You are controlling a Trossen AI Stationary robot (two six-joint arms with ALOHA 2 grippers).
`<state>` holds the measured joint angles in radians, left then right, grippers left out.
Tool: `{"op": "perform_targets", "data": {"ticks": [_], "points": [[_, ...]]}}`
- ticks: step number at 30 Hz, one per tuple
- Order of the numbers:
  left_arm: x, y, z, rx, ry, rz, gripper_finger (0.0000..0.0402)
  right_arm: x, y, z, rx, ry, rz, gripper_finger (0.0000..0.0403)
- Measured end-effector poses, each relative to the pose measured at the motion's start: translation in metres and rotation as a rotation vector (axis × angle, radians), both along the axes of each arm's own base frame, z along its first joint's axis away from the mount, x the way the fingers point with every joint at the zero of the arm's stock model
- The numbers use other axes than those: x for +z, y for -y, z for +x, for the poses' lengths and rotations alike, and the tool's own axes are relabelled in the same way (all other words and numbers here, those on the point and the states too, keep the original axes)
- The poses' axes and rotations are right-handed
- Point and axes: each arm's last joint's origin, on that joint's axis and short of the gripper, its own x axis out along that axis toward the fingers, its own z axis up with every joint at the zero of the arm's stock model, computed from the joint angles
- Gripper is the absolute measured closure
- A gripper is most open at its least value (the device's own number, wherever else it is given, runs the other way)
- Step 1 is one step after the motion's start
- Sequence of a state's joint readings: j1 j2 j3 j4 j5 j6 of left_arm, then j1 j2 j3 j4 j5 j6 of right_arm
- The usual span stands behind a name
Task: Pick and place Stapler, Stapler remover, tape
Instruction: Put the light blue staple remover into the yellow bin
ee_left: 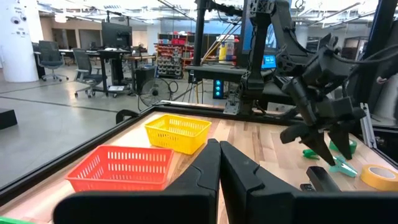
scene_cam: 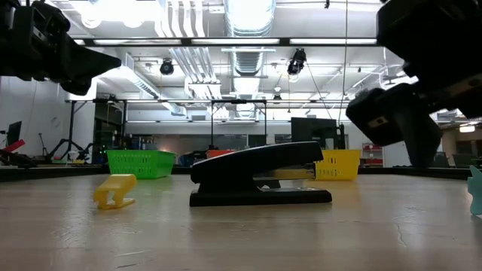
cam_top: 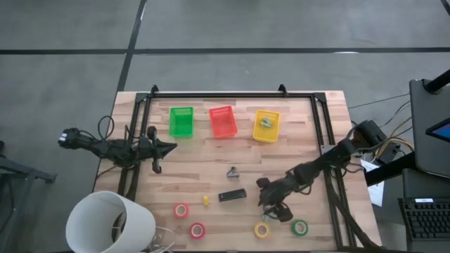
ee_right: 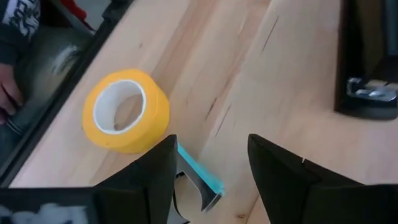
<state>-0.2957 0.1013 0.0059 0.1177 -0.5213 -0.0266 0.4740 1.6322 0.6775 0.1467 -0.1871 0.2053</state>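
The black stapler (cam_top: 232,195) lies flat on the table near its near edge and fills the middle of the low view (scene_cam: 260,177). The tape rolls rest flat: two red (cam_top: 181,210) (cam_top: 197,230), one yellow (cam_top: 262,230) (ee_right: 126,111), one green (cam_top: 299,227). A small teal staple remover (ee_right: 199,177) (ee_left: 342,167) lies on the wood right of the stapler. My right gripper (cam_top: 275,209) (ee_right: 211,146) is open and points down over it, one finger beside the remover, the other apart. My left gripper (cam_top: 165,147) (ee_left: 219,163) is shut and hovers at the table's left side. My right gripper comes from above with its fingers open around the teal staple remover (ee_right: 205,182), which lies on the table. One finger (ee_right: 163,163) covers its end. Whether that finger touches it, I cannot tell.
Green (cam_top: 181,121), red (cam_top: 222,121) and yellow (cam_top: 266,125) baskets stand in a row along the far side; the yellow one holds a small item. A dark grey remover (cam_top: 233,171) and a small yellow block (cam_top: 205,200) lie near the stapler. A white round shade (cam_top: 112,221) overhangs the near left corner.
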Motion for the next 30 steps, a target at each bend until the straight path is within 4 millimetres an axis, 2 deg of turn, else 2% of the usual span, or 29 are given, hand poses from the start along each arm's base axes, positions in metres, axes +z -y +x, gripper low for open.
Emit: {"op": "perform_targets", "data": {"ticks": [6, 18, 30], "points": [[0.0000, 0.0000, 0.0000, 0.001, 0.000, 0.000, 0.0392, -0.0083, -0.0009, 0.0005, -0.015, -0.039, -0.002, 0.0226], [0.0000, 0.0000, 0.0000, 0.001, 0.000, 0.000, 0.0392, -0.0107, 0.0001, -0.0014, -0.017, -0.067, -0.015, 0.0249], [0.0000, 0.0000, 0.0000, 0.000, 0.000, 0.000, 0.0392, -0.0110, 0.0003, -0.0019, -0.014, -0.071, -0.020, 0.0297]]}}
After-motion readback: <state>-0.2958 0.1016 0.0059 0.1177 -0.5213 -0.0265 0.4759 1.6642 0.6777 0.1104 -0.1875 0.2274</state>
